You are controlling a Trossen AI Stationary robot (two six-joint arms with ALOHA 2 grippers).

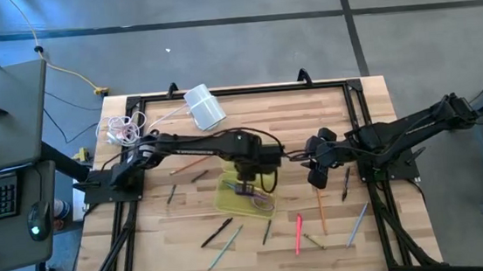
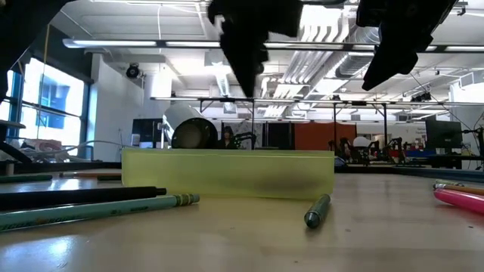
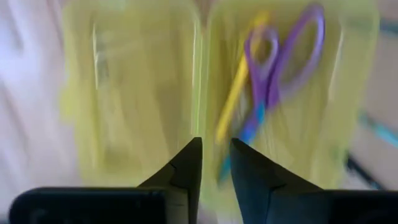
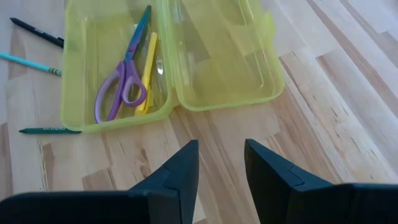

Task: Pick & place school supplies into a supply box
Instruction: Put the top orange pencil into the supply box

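Inside open supply box (image 4: pixel 217 68): purple scissors (image 4: pixel 122 78), yellow pencil (image 4: pixel 147 71).

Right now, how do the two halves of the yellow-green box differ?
The box half with the scissors and a yellow pencil is filled; the other half looks bare. The left tool hangs over the box, fingers open a little; the right tool hovers open beside the bare half. Both halves are translucent yellow-green and lie open flat.

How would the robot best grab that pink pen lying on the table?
Judging by its pose, take the pink pen near the middle of its thin barrel, from straight above, fingers closing across its width. It lies flat on the table with bare wood either side. The right end effector is nearer.
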